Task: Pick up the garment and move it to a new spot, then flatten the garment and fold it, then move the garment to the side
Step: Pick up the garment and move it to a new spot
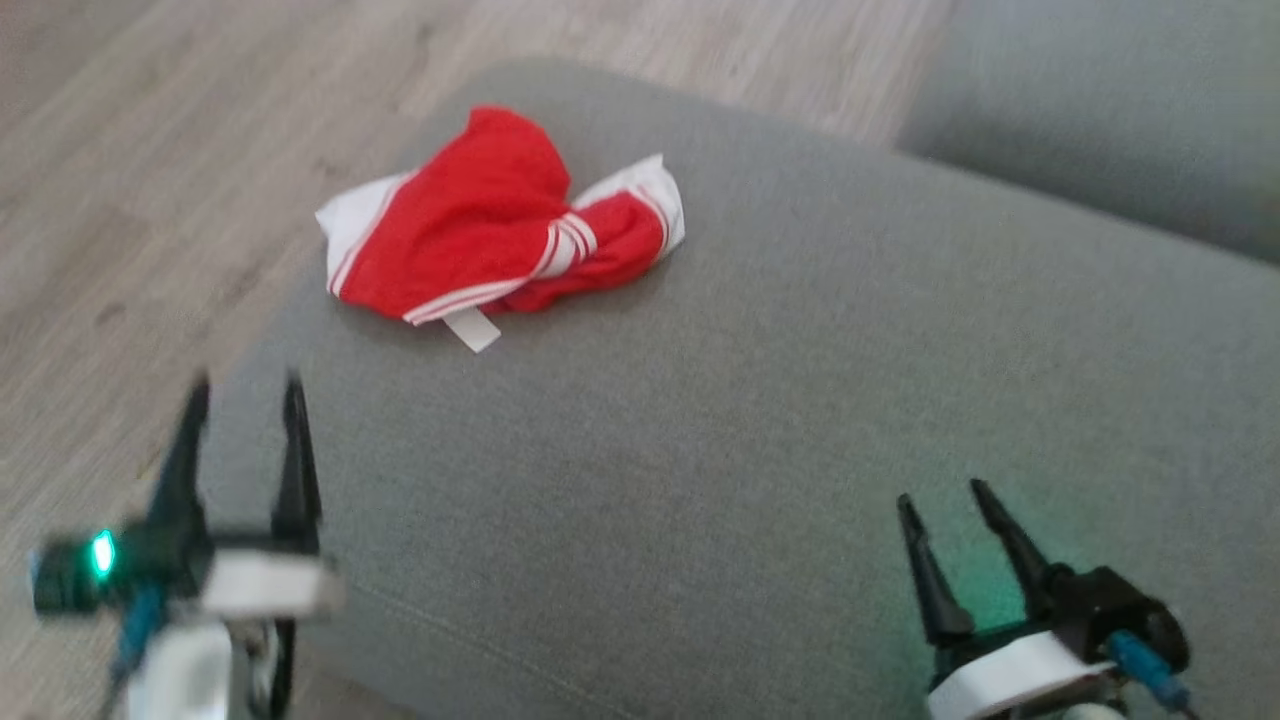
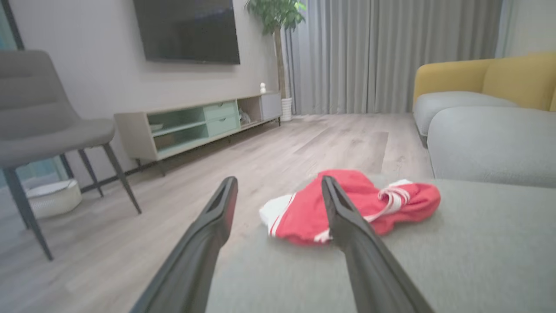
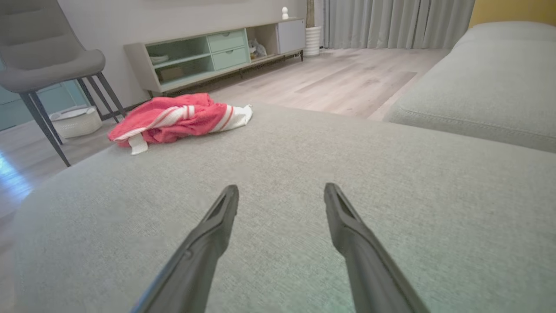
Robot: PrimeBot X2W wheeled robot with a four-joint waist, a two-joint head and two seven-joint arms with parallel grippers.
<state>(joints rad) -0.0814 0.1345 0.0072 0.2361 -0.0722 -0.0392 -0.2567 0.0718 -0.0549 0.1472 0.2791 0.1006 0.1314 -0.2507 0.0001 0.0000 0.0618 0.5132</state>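
The garment [image 1: 480, 230] lies crumpled on the cushion [image 1: 750, 400], ahead of the left gripper [image 1: 247, 390], far from the right gripper [image 1: 942, 495]. Both have fingers spread, empty

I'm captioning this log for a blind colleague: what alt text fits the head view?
A crumpled red garment with white stripes lies near the far left edge of a grey cushion. The left gripper and right gripper sit at the lower corners, jaws open and empty, well short of it. Wood floor lies beyond.
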